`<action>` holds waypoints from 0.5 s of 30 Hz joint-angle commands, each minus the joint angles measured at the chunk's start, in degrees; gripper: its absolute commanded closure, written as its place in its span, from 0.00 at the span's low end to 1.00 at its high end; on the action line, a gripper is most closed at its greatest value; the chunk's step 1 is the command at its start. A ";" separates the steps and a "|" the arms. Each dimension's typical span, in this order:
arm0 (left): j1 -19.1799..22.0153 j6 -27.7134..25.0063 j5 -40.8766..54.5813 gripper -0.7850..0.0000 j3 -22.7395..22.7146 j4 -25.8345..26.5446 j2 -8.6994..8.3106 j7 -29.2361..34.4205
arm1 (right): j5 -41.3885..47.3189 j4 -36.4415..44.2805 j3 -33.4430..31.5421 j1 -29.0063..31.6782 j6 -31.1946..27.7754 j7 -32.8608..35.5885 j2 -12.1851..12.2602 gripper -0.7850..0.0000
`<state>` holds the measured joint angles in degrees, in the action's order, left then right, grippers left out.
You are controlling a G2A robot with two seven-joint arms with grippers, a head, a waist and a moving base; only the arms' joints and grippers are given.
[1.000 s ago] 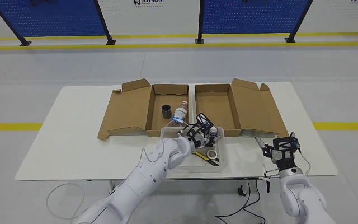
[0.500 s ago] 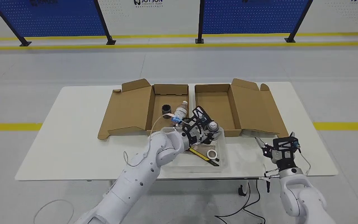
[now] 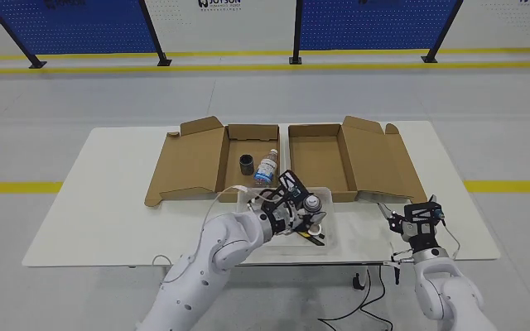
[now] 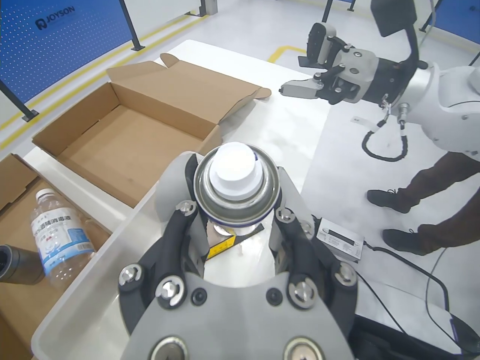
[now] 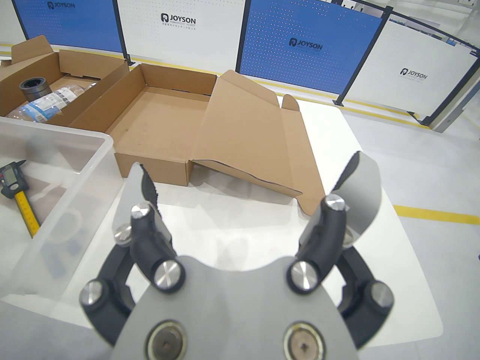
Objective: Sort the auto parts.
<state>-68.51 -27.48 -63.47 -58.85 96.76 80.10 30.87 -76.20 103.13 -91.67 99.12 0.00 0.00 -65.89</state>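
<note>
The left fingers point(image 4: 170, 189) are clamping one spray can point(image 4: 236, 166) between them, one finger pressing on each side of the can's shoulder, just below the rim. The can is held up above the clear bin point(image 4: 108, 234), toward the bin's 1 o'clock corner; its base is clear of the bin floor. The can is showing a bright metal body, a rolled metal rim and a round white cap, and the cap is facing upward in the top view. The right fingers point(image 5: 362, 185) are standing apart, holding nothing, and are hovering at the 4 o'clock corner of the table point(image 3: 108, 190), well apart from the can. One bin is resting at the 6 o'clock edge of the table. One yellow-and-black caliper point(image 5: 13, 181) and one pale ring point(image 5: 69, 222) are lying on its floor, at about 5 o'clock from the can. Two cardboard boxes are lying open side by side: the left box point(image 3: 195, 165) at 11 o'clock from the bin and the right box point(image 3: 319, 161) at 1 o'clock. The left box is holding one clear bottle point(image 3: 266, 167) with a blue label, lying on its side, and one black cylinder point(image 3: 247, 164) just beside it at its 9 o'clock side.
</note>
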 commanded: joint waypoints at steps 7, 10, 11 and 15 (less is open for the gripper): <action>-1.69 -0.17 0.65 1.00 -0.32 2.14 -0.66 1.57 | 0.00 0.00 0.00 0.00 0.00 0.00 0.00 0.00; -1.84 0.38 0.15 1.00 -0.29 2.44 -0.83 1.92 | 0.00 0.00 0.00 0.00 0.00 0.00 0.00 0.00; -1.87 0.55 0.05 1.00 -0.26 2.53 -0.88 1.90 | 0.00 0.00 0.00 0.00 0.00 0.00 0.00 0.00; -2.12 1.19 -0.85 1.00 -0.03 2.65 -1.07 1.64 | 0.00 0.00 0.00 0.00 0.00 0.00 0.00 0.00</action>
<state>-70.50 -26.52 -64.39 -58.91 99.44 79.06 32.76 -76.20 103.13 -91.67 99.12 0.00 0.00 -65.89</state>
